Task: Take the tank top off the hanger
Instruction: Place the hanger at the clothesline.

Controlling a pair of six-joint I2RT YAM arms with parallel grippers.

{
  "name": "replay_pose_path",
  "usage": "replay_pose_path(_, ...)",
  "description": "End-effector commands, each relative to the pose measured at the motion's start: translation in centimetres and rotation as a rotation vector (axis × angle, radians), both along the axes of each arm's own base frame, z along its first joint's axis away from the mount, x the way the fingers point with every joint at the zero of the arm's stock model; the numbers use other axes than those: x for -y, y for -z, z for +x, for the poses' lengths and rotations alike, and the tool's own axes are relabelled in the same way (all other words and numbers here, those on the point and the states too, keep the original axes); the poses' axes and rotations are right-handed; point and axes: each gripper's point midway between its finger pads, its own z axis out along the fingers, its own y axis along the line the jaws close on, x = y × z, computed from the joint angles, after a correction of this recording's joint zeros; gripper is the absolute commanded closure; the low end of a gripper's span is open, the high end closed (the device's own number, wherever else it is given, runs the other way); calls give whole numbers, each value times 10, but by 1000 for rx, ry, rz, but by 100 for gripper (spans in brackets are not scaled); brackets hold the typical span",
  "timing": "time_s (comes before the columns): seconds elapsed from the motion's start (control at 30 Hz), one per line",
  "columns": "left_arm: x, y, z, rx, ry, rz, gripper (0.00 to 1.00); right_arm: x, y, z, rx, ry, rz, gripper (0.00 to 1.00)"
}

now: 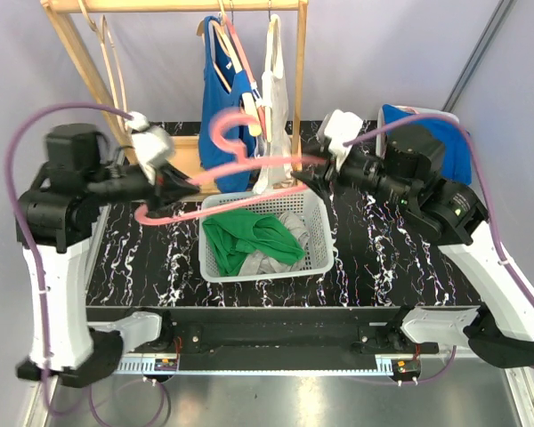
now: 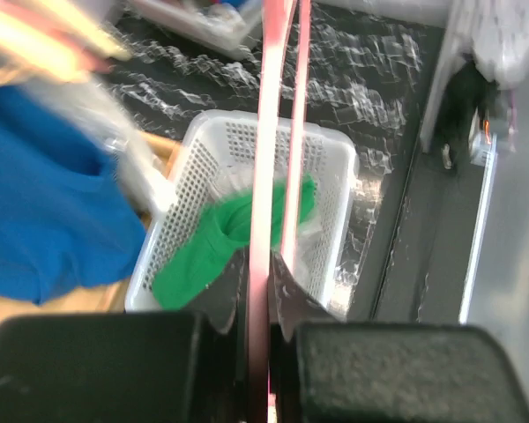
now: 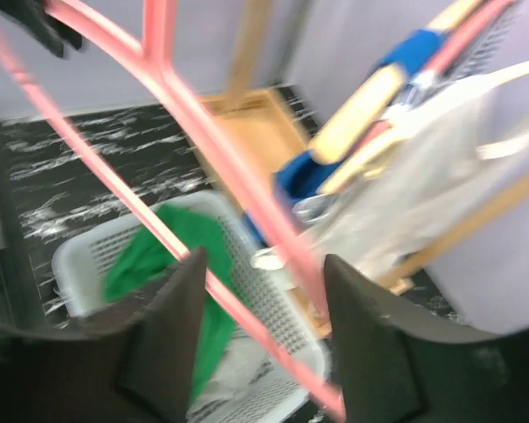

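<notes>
reaching inward, left gripper pinches pink hanger (over basket); right gripper spread.

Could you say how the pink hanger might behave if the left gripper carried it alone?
Probably stiff: the pink hanger holds its shape aloft. Likely light, being thin bars. Pinched at one end by the left gripper, it may pivot or swing.

White-shelled arms with black joints; the left claw and right claw are black (purple cables trail each).
</notes>
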Motion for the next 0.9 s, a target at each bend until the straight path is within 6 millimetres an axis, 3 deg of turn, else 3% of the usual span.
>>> replay_pose_path(0.0,-36,-63,19,-12,-127,-332,100,30,-59,20,117,207,151,33)
replay_pose_path(0.03,-63,-48,28,-155,-145,-421,100,35,-62,17,128,212,160,30)
replay_pose_path(0.07,-76,-84,44,207,-116,-291,100,37,-59,18,135,222,151,28)
replay_pose_path(0.1,-71,-87,30,-76,-179,-457,100,38,-60,17,144,222,156,27)
replay_pose_path(0.13,-84,-90,40,-41,-213,-481,100,40,-62,14,154,217,162,27)
replay_pose_path(0.17,-74,-97,26,118,-155,-411,100,39,-56,14,156,211,146,25)
replay_pose_path(0.2,-69,-105,17,-11,-153,-481,100,39,-55,15,160,213,145,24)
replay_pose_path(0.23,-68,-121,13,38,-125,-477,100,40,-54,15,164,215,144,23)
replay_pose_path(0.33,-68,-144,6,69,-128,-524,100,41,-50,18,174,228,131,21)
replay_pose_path(0.4,-65,-148,1,88,-128,-516,100,41,-48,19,184,231,128,21)
replay_pose_path(0.53,-67,-144,-5,162,-279,-414,100,43,-48,19,190,241,145,21)
replay_pose_path(0.57,-84,-141,10,169,-360,-399,100,42,-45,19,184,241,144,21)
replay_pose_path(0.6,-91,-135,11,193,-412,-366,100,42,-47,19,189,239,154,21)
replay_pose_path(0.63,-89,-136,1,279,-503,-299,100,43,-48,19,190,240,159,21)
replay_pose_path(0.67,-108,-112,11,255,-596,-281,100,42,-47,17,185,234,164,21)
replay_pose_path(0.77,-113,-103,1,253,-746,-232,100,40,-49,15,179,222,179,21)
replay_pose_path(0.8,-133,-85,4,174,-828,-264,100,41,-50,14,180,217,185,21)
replay_pose_path(0.83,-142,-82,5,157,-875,-273,100,40,-51,12,177,209,191,21)
replay_pose_path(0.87,-139,-86,4,209,-892,-206,100,40,-53,10,175,205,202,21)
